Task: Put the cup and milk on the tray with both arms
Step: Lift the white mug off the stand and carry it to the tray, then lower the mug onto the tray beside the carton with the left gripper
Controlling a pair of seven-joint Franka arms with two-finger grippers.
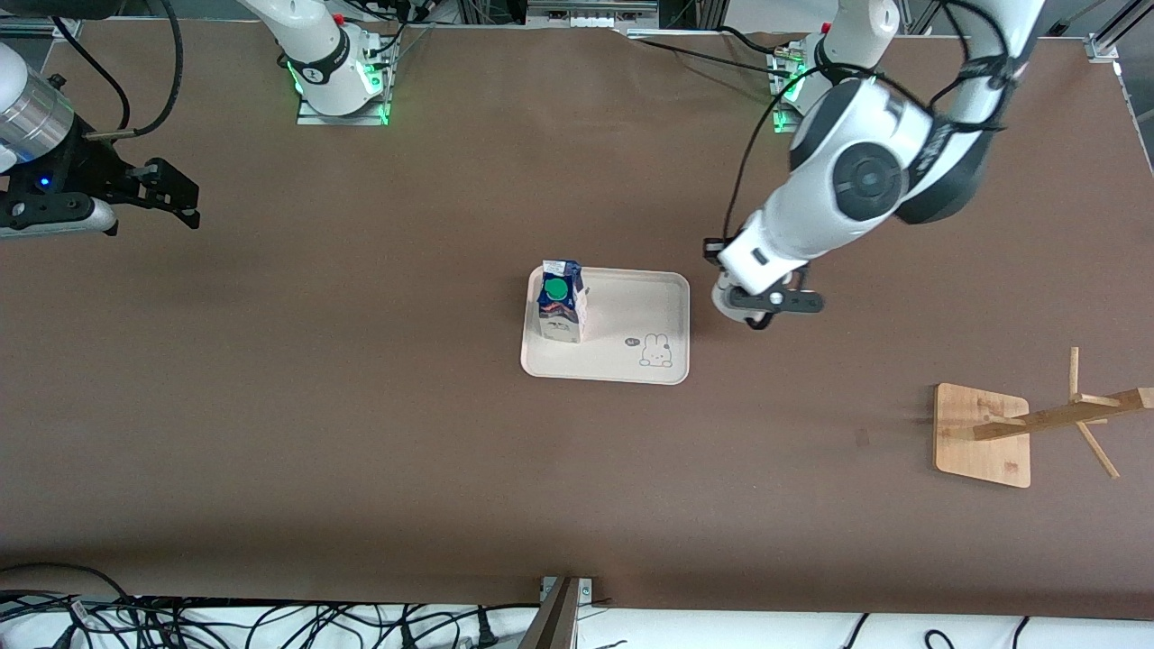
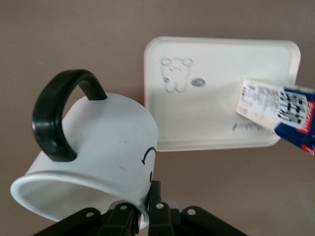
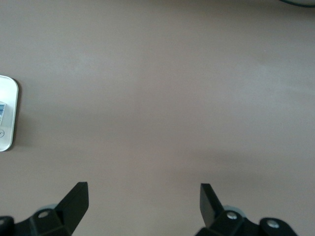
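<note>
The milk (image 1: 561, 302) stands upright on the cream tray (image 1: 631, 311), at the tray's end toward the right arm. My left gripper (image 1: 768, 305) hangs just off the tray's other end, above the table. In the left wrist view it (image 2: 147, 209) is shut on the rim of the white cup (image 2: 108, 142), which is tilted with its black handle up. The tray (image 2: 216, 98) and milk (image 2: 285, 110) show there too. In the front view the arm hides part of the cup. My right gripper (image 1: 185, 200) is open and empty (image 3: 143, 196) over bare table at the right arm's end.
A wooden rack (image 1: 983, 433) with slanted pegs stands toward the left arm's end, nearer to the front camera than the tray. A corner of the tray (image 3: 7, 118) shows in the right wrist view. Cables lie along the table's front edge.
</note>
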